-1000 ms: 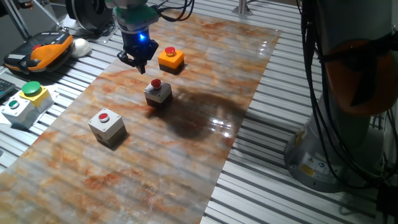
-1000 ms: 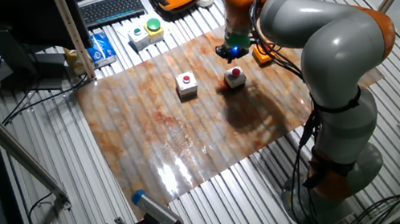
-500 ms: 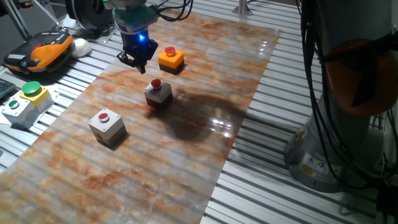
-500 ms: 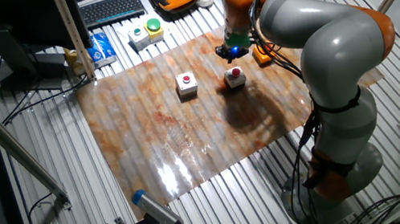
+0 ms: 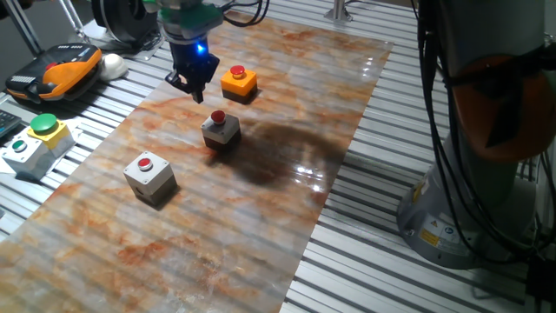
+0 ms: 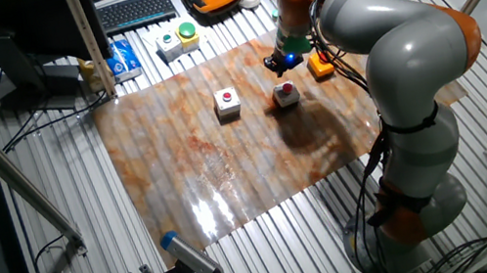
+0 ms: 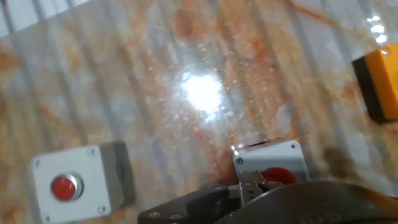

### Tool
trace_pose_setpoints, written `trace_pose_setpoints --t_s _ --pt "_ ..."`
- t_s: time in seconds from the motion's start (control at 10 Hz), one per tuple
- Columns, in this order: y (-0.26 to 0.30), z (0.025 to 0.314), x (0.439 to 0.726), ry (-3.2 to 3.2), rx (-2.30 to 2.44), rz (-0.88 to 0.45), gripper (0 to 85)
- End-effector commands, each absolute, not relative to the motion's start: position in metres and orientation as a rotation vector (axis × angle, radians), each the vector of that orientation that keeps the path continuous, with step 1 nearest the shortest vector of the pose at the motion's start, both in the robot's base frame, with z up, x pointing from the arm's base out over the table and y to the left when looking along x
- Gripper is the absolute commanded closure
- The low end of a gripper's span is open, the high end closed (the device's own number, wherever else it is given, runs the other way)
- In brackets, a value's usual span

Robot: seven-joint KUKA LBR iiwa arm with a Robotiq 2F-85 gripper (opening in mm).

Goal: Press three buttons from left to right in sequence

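Three red-button boxes stand in a row on the marbled mat. The left grey-white box is nearest the mat's front. The middle grey box follows. The flat orange box is last. My gripper hovers above the mat, just behind the middle box and left of the orange one. It touches no box. In the hand view its fingertips meet with no gap and hold nothing.
A grey box with a green button and yellow top sits off the mat on the slatted table. An orange-black pendant and a keyboard lie behind it. The robot base stands to the right.
My gripper has stayed at the same height and place over the mat. The boxes have not moved.
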State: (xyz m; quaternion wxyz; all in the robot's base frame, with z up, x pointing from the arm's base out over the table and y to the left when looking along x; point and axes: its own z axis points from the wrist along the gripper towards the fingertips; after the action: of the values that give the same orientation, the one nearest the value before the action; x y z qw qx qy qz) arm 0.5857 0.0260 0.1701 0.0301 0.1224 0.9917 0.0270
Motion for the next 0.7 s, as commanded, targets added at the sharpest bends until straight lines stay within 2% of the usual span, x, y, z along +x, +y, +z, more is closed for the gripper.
trace_pose_setpoints --t_s 0.0,0.6 --pt "0.0257 0.1702 0.5856 3.055 0.340 0.084 85.0" --pt "0.0257 0.1702 0.5856 3.032 0.224 0.125 85.0"
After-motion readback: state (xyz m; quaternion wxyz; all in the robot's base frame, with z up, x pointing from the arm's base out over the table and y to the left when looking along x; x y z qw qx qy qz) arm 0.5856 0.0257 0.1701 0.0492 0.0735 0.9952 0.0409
